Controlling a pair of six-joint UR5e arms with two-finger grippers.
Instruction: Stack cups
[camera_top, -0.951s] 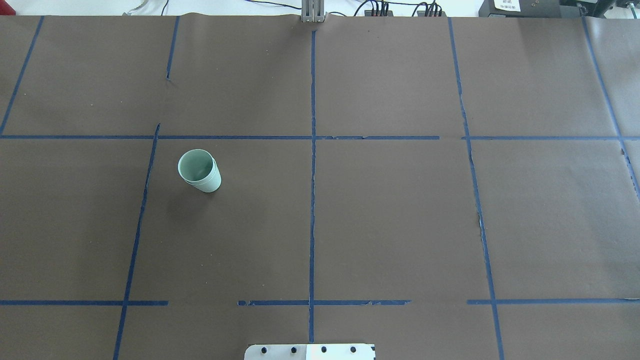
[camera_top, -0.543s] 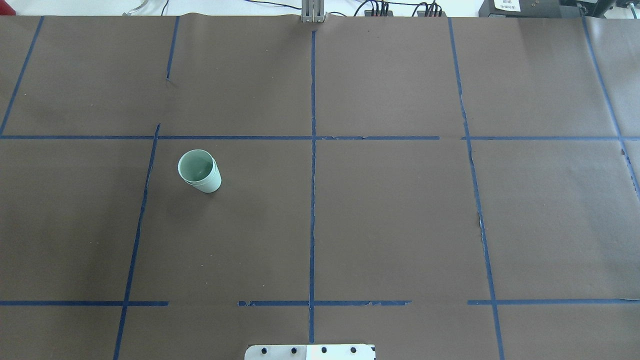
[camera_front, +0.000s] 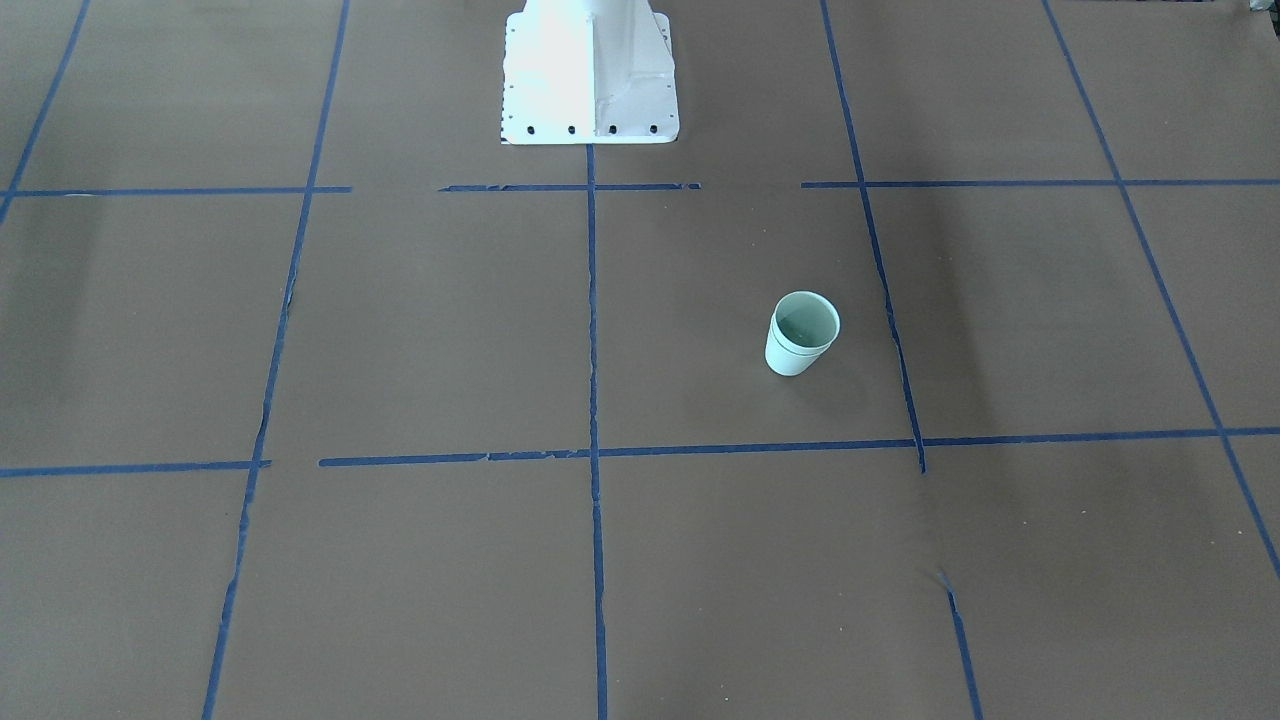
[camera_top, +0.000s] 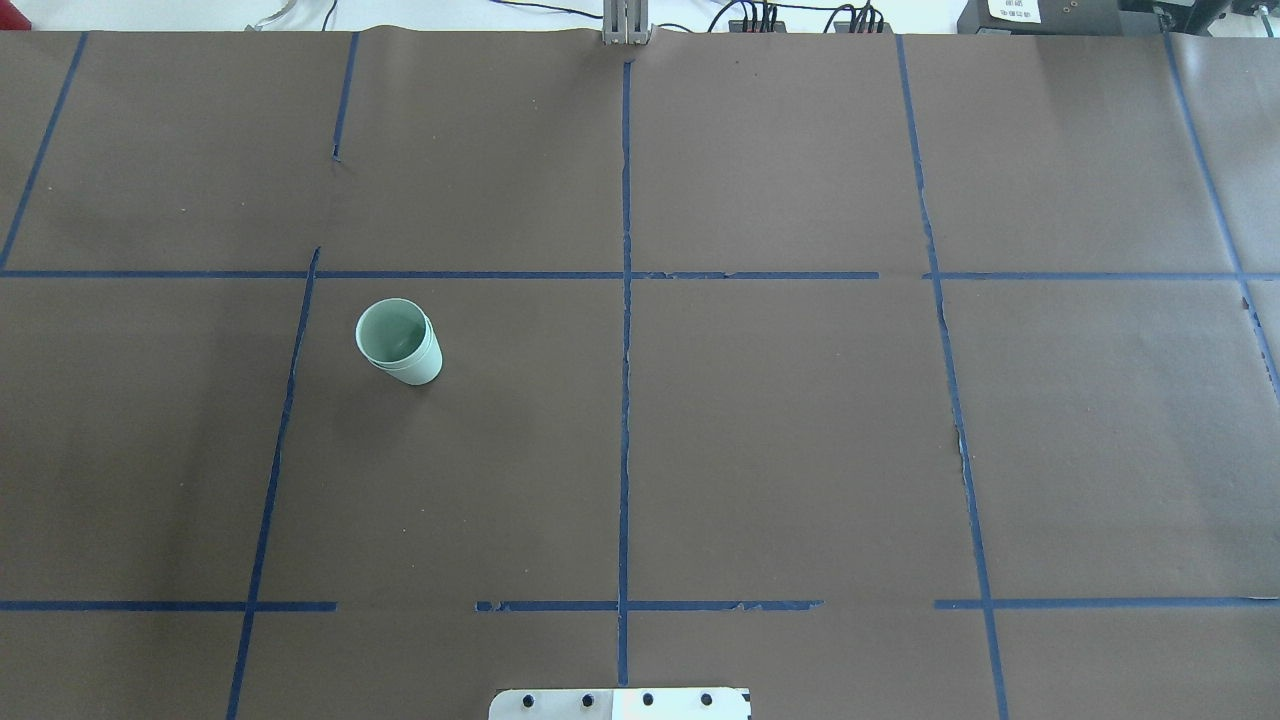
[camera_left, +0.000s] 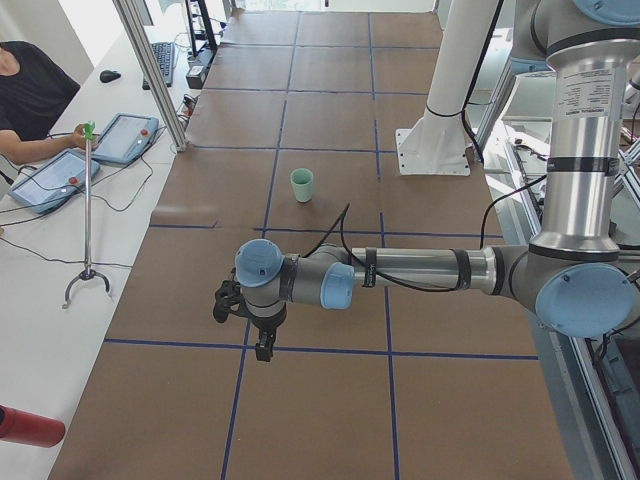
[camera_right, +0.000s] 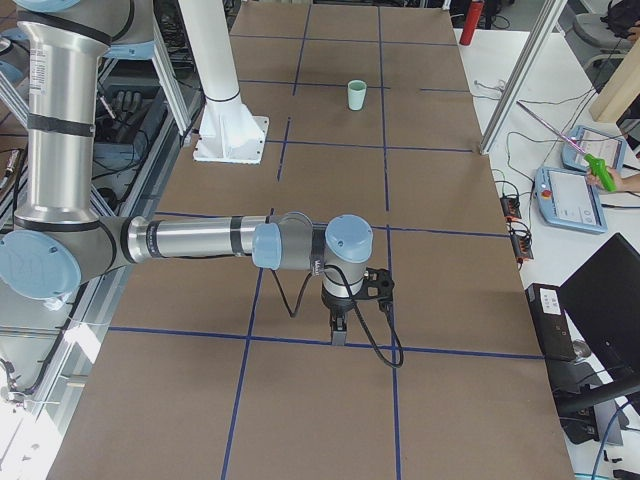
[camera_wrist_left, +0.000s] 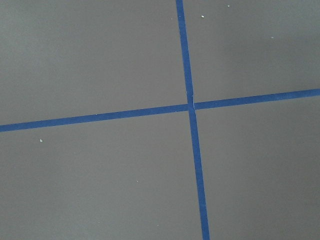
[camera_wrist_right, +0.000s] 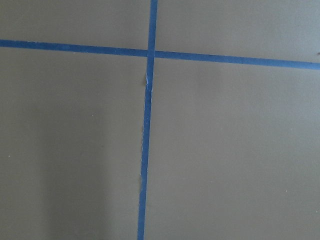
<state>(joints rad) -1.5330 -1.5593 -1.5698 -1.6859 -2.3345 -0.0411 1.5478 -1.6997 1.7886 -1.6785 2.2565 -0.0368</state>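
The two pale mint-green cups (camera_top: 398, 342) stand nested one inside the other, upright on the brown paper on the robot's left half of the table. They also show in the front view (camera_front: 802, 335), the left side view (camera_left: 301, 184) and the right side view (camera_right: 356, 95). My left gripper (camera_left: 262, 348) hangs above the table's left end, far from the cups. My right gripper (camera_right: 338, 333) hangs above the right end. Each shows only in a side view, so I cannot tell whether it is open or shut. Both wrist views show only brown paper and blue tape.
Blue tape lines (camera_top: 625, 300) divide the brown paper into a grid. The white robot base (camera_front: 590, 70) stands at the table's near middle edge. An operator's tablets (camera_left: 125, 138) and a stand (camera_left: 88, 210) sit on the side bench beyond the table.
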